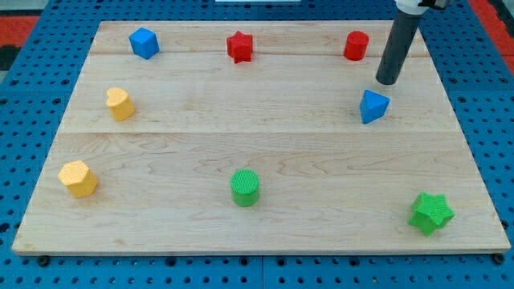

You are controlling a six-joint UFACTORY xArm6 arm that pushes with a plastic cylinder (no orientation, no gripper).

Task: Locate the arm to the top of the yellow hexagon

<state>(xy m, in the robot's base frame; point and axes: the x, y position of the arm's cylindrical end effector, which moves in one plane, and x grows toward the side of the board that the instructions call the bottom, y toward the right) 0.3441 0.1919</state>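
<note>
The yellow hexagon (78, 178) lies near the wooden board's left edge, low in the view. My tip (388, 81) is far from it, at the view's upper right. It stands just above the blue triangle (373, 106) and to the lower right of the red cylinder (356, 46). The rod rises from the tip toward the view's top edge.
A yellow heart (120, 103) lies above the hexagon. A blue block (144, 42) and a red star (239, 46) sit along the top. A green cylinder (245, 188) is at bottom centre and a green star (430, 213) at bottom right. The board (265, 136) rests on a blue pegboard.
</note>
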